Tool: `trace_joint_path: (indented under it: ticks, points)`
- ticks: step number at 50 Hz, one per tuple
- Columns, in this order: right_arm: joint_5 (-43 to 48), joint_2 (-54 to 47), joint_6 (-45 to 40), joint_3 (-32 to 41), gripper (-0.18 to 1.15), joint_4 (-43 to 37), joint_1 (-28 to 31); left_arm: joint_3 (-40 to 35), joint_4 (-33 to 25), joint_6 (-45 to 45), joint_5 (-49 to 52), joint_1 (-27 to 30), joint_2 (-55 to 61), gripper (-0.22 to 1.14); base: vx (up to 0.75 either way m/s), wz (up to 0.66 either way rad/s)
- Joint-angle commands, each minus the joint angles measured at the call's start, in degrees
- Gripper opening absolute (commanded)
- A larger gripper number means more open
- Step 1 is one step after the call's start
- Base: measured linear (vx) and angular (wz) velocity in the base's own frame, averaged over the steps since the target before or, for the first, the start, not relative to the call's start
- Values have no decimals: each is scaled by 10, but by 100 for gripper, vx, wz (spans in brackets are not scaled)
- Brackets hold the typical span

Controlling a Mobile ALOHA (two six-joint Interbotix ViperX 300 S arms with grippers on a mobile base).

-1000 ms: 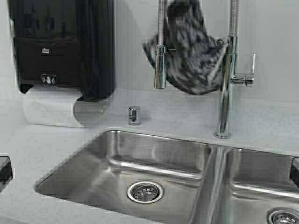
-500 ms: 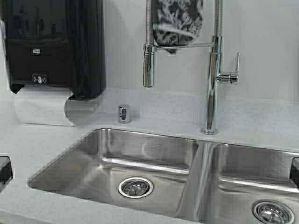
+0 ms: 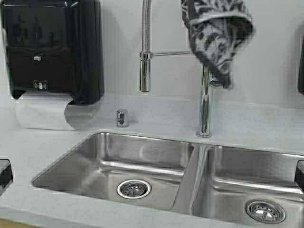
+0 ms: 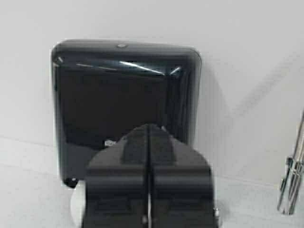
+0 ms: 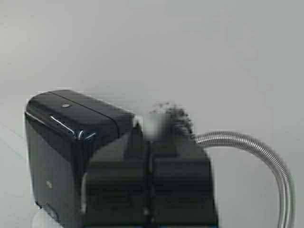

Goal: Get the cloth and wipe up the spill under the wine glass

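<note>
The cloth [image 3: 216, 38], dark with a pale leaf print, hangs from above the top edge of the high view, in front of the faucet [image 3: 204, 109]. My right gripper [image 5: 148, 137] is shut on the cloth; a pale and speckled bit of cloth [image 5: 175, 116] sticks out at its tips. That gripper is above what the high view covers. My left gripper [image 4: 149, 128] is shut with nothing in it and faces the black dispenser [image 4: 123, 95]. The wine glass and the spill are out of view.
A black paper towel dispenser [image 3: 52, 47] hangs on the wall at left, with paper [image 3: 40, 111] showing below it. A double steel sink [image 3: 109, 156] fills the counter below. The spray head [image 3: 145, 71] hangs beside the faucet, and a small chrome cap [image 3: 122, 118] stands behind the sink.
The cloth, already held up by the faucet a second ago, has been moved and now hangs to the right. The robot has moved; the whole scene has shifted left in the high view.
</note>
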State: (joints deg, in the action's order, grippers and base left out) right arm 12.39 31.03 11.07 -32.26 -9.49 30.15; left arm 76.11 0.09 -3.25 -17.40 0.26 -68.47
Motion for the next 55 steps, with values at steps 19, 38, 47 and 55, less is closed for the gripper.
trace_joint_path:
  ticks: [19,38,47,55]
  points:
    - [2,7,-3,-33,6,1,2,-10,0,-3,-1,1,3,2,-12,11]
    - [12,5,-2,-63,6,1,5,-8,0,-3,-1,1,6,2,-12,25]
    - [49,-13,-2,-83,6,1,5,-8,0,-3,-1,1,13,2,-15,31]
    - [59,-31,-2,-93,6,1,5,-11,0,-3,-1,1,18,2,-14,30]
